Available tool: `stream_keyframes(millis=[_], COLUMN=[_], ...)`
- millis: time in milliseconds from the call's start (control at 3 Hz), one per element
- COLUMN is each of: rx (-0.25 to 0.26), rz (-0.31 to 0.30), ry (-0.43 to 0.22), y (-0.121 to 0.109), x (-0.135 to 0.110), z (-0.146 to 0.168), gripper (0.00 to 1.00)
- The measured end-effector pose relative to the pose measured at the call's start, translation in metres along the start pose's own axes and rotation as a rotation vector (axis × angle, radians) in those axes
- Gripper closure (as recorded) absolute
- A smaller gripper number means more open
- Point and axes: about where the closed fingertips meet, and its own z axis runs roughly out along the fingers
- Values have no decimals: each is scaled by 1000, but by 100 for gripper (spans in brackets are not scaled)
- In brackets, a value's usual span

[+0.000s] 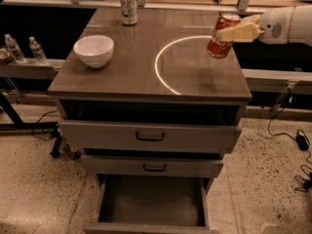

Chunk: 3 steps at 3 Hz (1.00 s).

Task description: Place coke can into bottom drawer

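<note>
The coke can [222,37] is red with a silver top. It is held tilted, just above the right part of the cabinet top. My gripper [233,32] reaches in from the right on a white arm [285,25] and is shut on the can, its pale fingers [240,32] across the can's upper side. The bottom drawer [152,203] is pulled open at the foot of the cabinet, with bare grey walls and floor. It lies well below and to the left of the can.
A white bowl [93,49] sits on the left of the cabinet top [131,72]. A silver-green can [128,7] stands at the back. The two upper drawers [150,136] stick out slightly. Water bottles [24,50] stand on a shelf at left. Cables [300,145] lie on the floor at right.
</note>
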Motion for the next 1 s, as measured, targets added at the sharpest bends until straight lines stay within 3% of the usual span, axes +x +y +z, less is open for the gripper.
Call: stream_keyframes(millis=[333, 667, 1000], rx=[2, -58, -99], rz=[-1, 4, -32], ry=[-2, -6, -3], y=[-1, 4, 28], x=[-1, 2, 2], z=[3, 16, -12], gripper=[100, 100, 100])
